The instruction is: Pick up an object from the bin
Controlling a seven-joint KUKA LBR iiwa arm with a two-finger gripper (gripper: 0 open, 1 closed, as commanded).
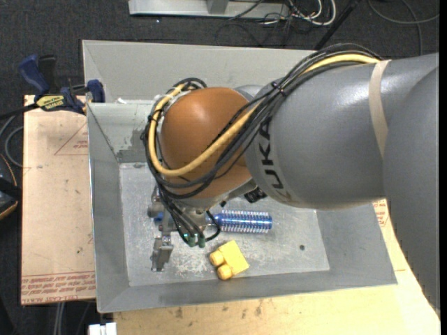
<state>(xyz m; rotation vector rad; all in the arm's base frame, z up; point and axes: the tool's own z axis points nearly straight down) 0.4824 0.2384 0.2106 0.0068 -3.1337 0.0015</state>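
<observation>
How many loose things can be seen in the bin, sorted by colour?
Blue: 2 (ribbed roller; small piece partly under the arm)
Yellow: 1 (block)
Total: 3 in sight; more may lie under the arm.

Tangled black and white cables and a flat grey metal base are laid on dark speckled carpet.

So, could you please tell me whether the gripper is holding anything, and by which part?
That cannot be told. The gripper is low over the bin floor, left of the blue roller and yellow block, which both lie on the floor.
</observation>
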